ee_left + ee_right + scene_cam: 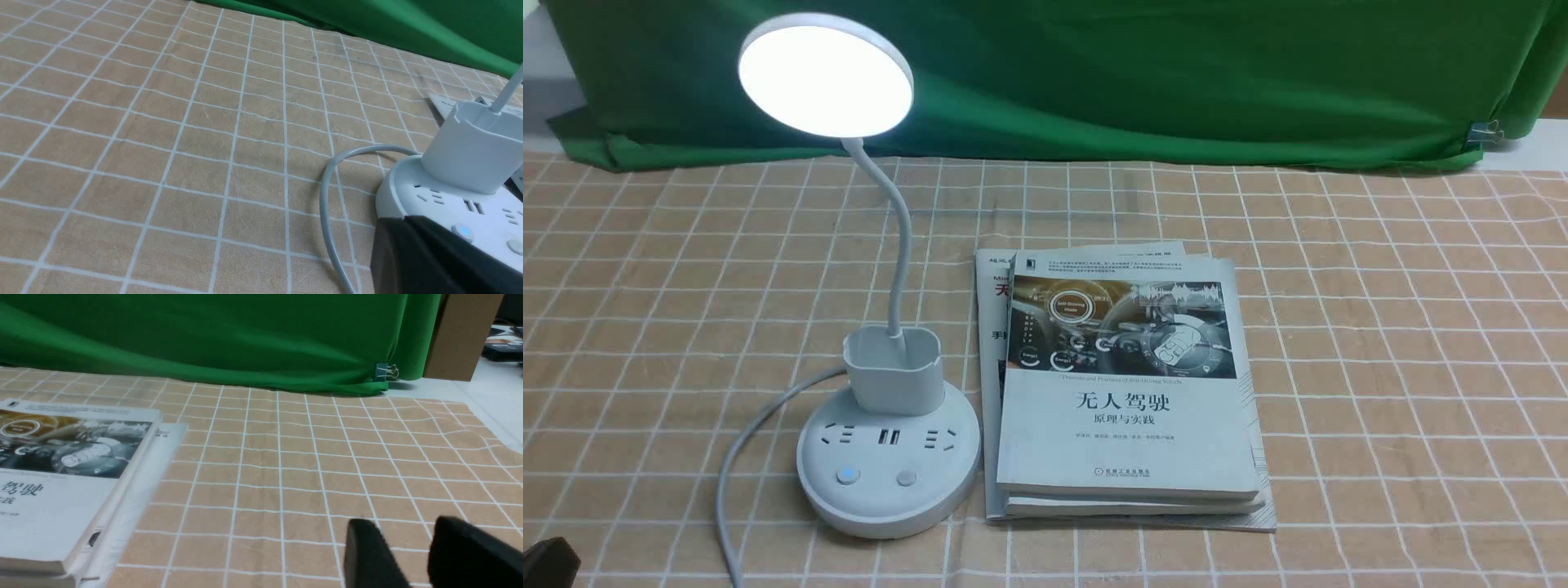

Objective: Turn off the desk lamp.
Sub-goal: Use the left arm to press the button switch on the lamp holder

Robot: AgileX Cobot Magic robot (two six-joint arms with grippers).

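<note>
The lamp (903,237) glows at the left of the front frame. The left claw (551,555), bottom left corner, looks clenched on nothing; the right claw (394,520) stands parted. For the press, the left claw should centre its tips over the correct button, probably the blue-lit one (848,474), and push straight down, lightly, clear of the cup (894,376).
</note>
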